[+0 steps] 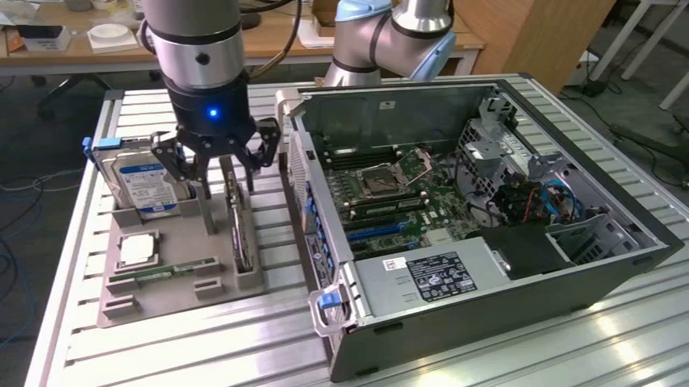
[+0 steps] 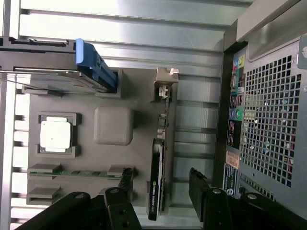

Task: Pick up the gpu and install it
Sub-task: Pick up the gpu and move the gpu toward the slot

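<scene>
The gpu (image 1: 240,230) is a thin dark card with a silvery end bracket, standing on edge in a slot of the grey parts tray (image 1: 173,294). My gripper (image 1: 224,189) hangs right over it, open, holding nothing. In the wrist view the gpu (image 2: 157,165) runs edge-on between my two black fingers (image 2: 125,181), with a gap on each side, and my gripper (image 2: 160,176) is centred on the card. The card's metal bracket (image 2: 165,82) lies at its far end. The open computer case (image 1: 485,242) with its motherboard (image 1: 393,193) lies at the exterior view's right.
The tray also holds a hard drive (image 1: 145,184) with a blue-white label, a processor chip (image 1: 138,251) and a green memory stick (image 1: 161,272). The case's rear wall (image 2: 268,120) stands close beside the tray. A second arm's base (image 1: 382,40) rises behind the case.
</scene>
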Controlling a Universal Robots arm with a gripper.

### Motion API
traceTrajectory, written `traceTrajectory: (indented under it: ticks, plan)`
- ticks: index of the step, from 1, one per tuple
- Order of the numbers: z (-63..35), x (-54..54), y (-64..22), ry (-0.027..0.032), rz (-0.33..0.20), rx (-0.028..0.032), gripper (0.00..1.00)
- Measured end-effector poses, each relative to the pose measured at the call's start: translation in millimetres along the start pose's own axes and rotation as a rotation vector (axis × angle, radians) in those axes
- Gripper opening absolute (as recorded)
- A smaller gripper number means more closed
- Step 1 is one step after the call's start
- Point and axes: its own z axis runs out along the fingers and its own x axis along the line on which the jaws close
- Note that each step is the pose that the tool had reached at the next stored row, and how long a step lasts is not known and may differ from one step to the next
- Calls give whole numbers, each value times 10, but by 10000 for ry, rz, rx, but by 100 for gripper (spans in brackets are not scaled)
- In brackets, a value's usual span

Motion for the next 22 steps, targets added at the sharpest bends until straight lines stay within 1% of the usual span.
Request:
traceTrajectory:
  ticks: [13, 18, 22]
  plan:
    - [131, -32, -13, 0, -1, 0, 59]
    - [194, -41, -17, -1, 1, -1, 59]
    - [263, -41, -24, -5, 0, 0, 59]
